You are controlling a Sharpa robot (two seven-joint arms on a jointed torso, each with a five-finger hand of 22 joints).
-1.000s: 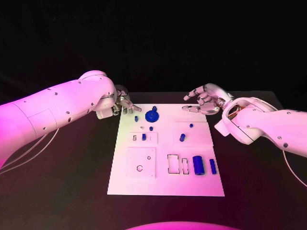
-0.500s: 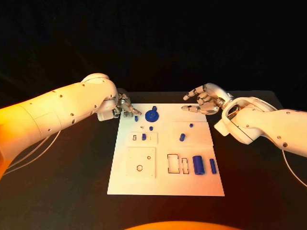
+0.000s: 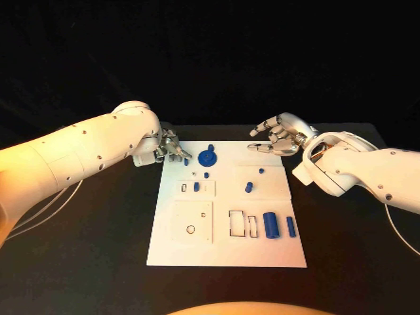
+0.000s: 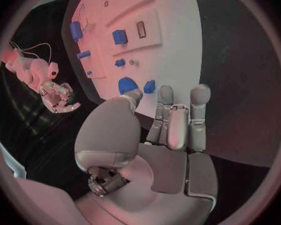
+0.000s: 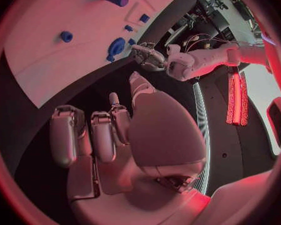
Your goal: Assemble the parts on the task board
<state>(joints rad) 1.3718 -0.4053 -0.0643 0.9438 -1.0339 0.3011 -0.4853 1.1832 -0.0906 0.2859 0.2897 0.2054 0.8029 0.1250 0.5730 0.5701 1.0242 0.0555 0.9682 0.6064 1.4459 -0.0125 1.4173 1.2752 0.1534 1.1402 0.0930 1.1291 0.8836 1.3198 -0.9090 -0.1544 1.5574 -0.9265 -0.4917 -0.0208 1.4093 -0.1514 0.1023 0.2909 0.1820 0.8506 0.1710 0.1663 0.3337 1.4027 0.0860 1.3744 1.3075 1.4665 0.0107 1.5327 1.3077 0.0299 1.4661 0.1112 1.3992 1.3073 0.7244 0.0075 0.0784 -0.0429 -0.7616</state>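
Left hand (image 3: 165, 147), fingers loosely apart and empty, hovers at task board (image 3: 227, 252) 11 o'clock corner beside small blue part (image 3: 186, 161). Right hand (image 3: 278, 138) curled, empty, at 1 o'clock. Best: pinch squarely, lift straight.

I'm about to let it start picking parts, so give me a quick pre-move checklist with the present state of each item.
1. Left robot hand holds nothing: ok, fingers apart at the board's far left corner.
2. Right robot hand holds nothing: ok, fingers loosely curled, off the board's far right corner.
3. Board unobstructed: ok, neither hand lies over its middle.
4. Round blue part within reach of left hand: ok, it lies just beside the fingers.
5. Two long blue parts lying free by the rectangular slots: ok.
6. Small blue part by the left fingertips touched or apart: cannot tell.
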